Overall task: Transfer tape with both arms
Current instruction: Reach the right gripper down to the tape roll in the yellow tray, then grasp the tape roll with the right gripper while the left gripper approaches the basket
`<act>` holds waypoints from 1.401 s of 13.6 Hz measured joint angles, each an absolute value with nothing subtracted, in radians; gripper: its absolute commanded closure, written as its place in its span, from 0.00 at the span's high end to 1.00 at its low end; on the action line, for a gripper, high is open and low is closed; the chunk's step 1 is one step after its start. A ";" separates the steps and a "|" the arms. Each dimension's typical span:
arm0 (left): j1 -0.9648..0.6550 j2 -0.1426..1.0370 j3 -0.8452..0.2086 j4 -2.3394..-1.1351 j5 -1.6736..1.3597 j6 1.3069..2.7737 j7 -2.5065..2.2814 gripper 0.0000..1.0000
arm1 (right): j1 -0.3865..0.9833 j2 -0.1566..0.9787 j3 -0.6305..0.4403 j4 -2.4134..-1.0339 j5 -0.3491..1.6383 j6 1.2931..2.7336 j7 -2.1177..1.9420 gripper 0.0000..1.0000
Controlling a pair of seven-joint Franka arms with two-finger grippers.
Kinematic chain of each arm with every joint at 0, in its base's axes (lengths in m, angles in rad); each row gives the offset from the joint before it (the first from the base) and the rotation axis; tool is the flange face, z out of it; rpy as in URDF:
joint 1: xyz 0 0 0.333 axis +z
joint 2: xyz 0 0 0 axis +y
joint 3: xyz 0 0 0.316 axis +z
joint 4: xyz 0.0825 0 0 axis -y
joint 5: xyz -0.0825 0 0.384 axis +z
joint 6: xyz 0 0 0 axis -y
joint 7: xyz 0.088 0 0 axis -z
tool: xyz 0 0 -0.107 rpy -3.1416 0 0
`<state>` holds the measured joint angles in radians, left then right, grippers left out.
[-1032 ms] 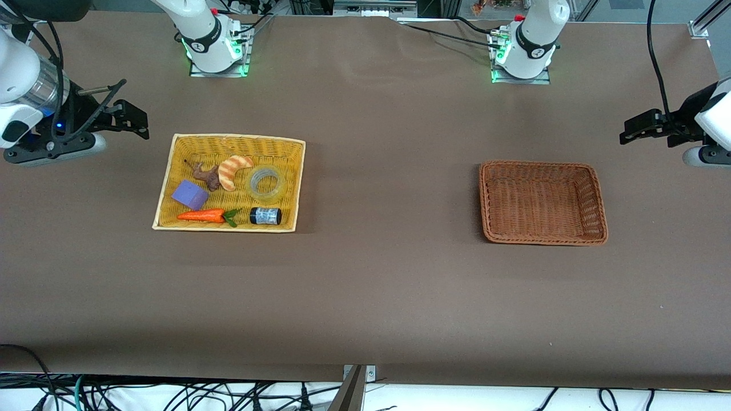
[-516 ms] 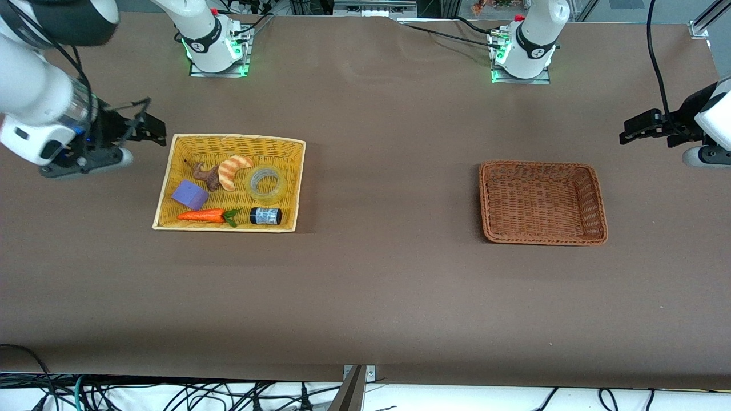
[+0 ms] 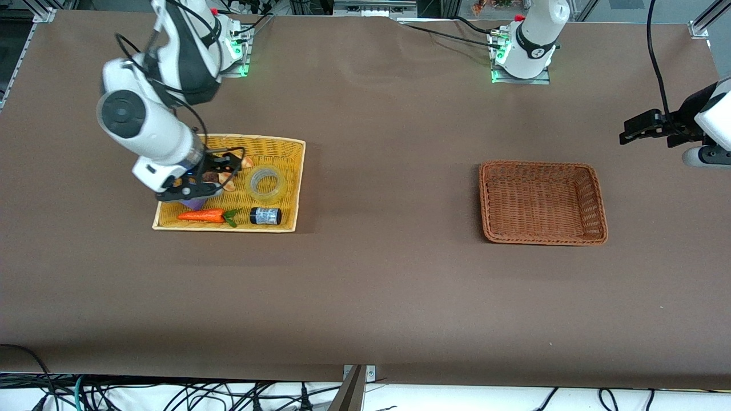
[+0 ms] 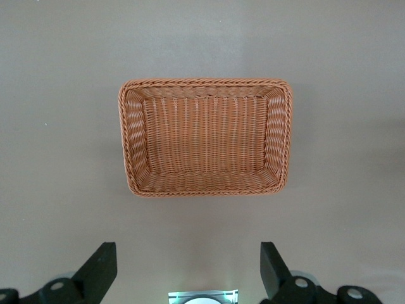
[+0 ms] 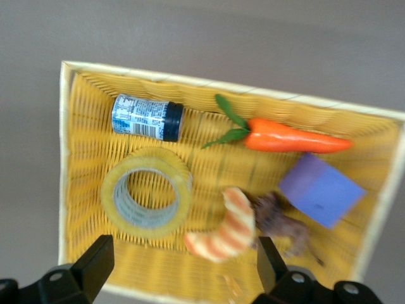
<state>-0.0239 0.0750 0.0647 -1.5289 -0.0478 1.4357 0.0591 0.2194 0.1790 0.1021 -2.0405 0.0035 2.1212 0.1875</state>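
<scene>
Yellowish tape (image 3: 267,184) lies beside the right hand (image 3: 225,171), untouched.

two baskets (image 3: 168,188) (image 3: 594,200), one tape (image 3: 267,184), one carrot (image 3: 201,216), one can (image 3: 265,216)

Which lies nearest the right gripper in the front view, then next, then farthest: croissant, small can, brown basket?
1. Croissant, in the yellow basket under the right gripper.
2. Small can, same basket, nearer the camera.
3. Brown basket, toward the left arm's end.
</scene>
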 measured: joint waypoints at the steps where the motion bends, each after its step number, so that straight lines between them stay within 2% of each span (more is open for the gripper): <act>1: -0.024 0.075 0.065 -1.529 -0.048 1.436 0.059 1.00 | 0.222 0.200 0.104 -2.081 0.003 2.184 0.192 0.99; 4: -0.024 0.076 0.065 -1.529 -0.048 1.436 0.059 1.00 | 0.221 0.288 0.102 -2.097 0.003 2.303 0.194 0.99; 6: -0.024 0.077 0.065 -1.529 -0.048 1.436 0.059 1.00 | 0.221 0.345 0.101 -2.097 0.003 2.365 0.203 0.94; 7: -0.024 0.078 0.065 -1.529 -0.048 1.436 0.059 1.00 | 0.221 0.372 0.101 -2.097 0.003 2.388 0.207 0.88; 8: -0.024 0.078 0.065 -1.529 -0.048 1.436 0.059 1.00 | 0.221 0.395 0.101 -2.097 0.003 2.404 0.210 0.75; 11: -0.024 0.079 0.065 -1.529 -0.048 1.436 0.059 1.00 | 0.223 0.412 0.105 -2.095 0.004 2.422 0.229 0.27; 12: -0.024 0.081 0.065 -1.529 -0.048 1.436 0.059 1.00 | 0.223 0.412 0.106 -2.095 0.004 2.422 0.235 0.22; 13: -0.024 0.086 0.065 -1.529 -0.048 1.438 0.059 1.00 | 0.223 0.412 0.106 -2.095 0.004 2.422 0.238 0.26; 14: -0.024 0.096 0.065 -1.529 -0.048 1.449 0.059 1.00 | 0.223 0.413 0.106 -2.095 0.004 2.422 0.241 0.52; 15: -0.024 0.108 0.065 -1.529 -0.048 1.465 0.059 1.00 | 0.223 0.413 0.105 -2.097 0.004 2.421 0.249 0.66; 17: -0.024 0.127 0.065 -1.530 -0.048 1.475 0.059 1.00 | 0.223 0.414 0.106 -2.099 0.004 2.418 0.275 0.74; 19: -0.025 0.149 0.063 -1.530 -0.048 1.477 0.059 1.00 | 0.223 0.414 0.112 -2.106 0.004 2.415 0.282 0.77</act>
<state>-0.0250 0.1491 0.0632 -1.5303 -0.0477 1.4772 0.0591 0.2229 0.4140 0.1121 -2.1058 0.0042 2.4155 0.2815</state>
